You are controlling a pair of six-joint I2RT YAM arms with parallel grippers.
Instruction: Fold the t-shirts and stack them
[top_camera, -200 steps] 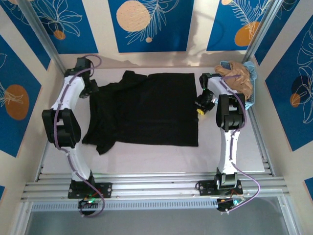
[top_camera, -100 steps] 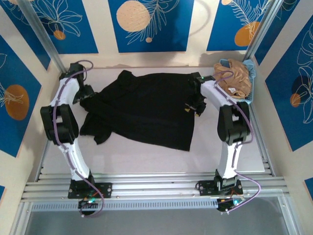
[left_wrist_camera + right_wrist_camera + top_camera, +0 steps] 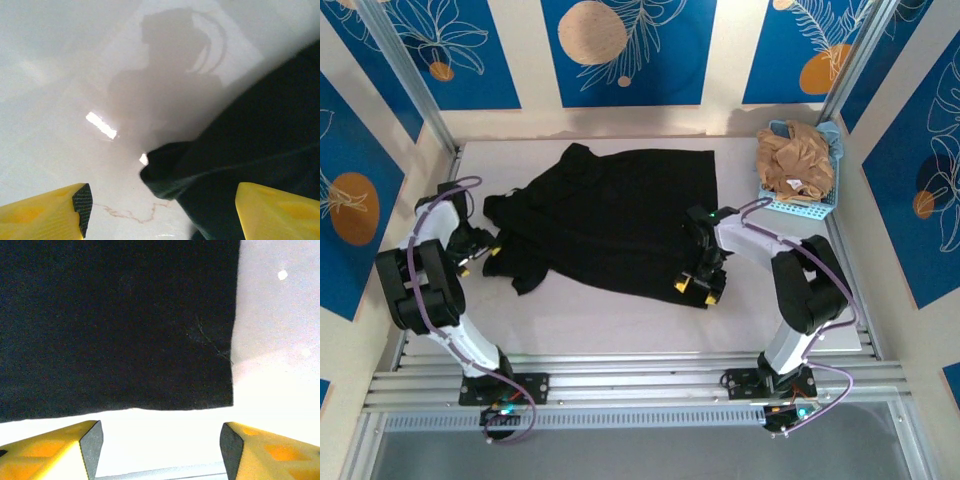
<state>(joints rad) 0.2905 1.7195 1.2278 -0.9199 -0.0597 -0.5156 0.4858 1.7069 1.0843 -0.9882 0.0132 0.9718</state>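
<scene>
The black t-shirt (image 3: 610, 215) lies spread and slightly skewed on the white table (image 3: 620, 325), no print showing. My left gripper (image 3: 480, 258) is open beside its bunched left sleeve; in the left wrist view a dark sleeve fold (image 3: 167, 172) lies between the yellow fingers (image 3: 50, 215) of the left gripper (image 3: 160, 220), ungripped. My right gripper (image 3: 698, 290) is open at the shirt's near right corner; the black t-shirt (image 3: 115, 320) ends just ahead of the right gripper (image 3: 160, 445), whose fingers (image 3: 270, 452) hold nothing. The tan-brown t-shirt (image 3: 798, 162) sits crumpled in the basket.
The light blue perforated basket (image 3: 800, 207) stands at the far right corner of the table. Bare table runs along the near edge in front of the shirt. Metal rails (image 3: 640, 382) border the near side, and blue patterned walls close in the left, right and back.
Both arms swung from the far side toward the near side. The shirt skewed and slid a little left early on, then lay still. Both grippers now hover open at its left sleeve and near right corner.
</scene>
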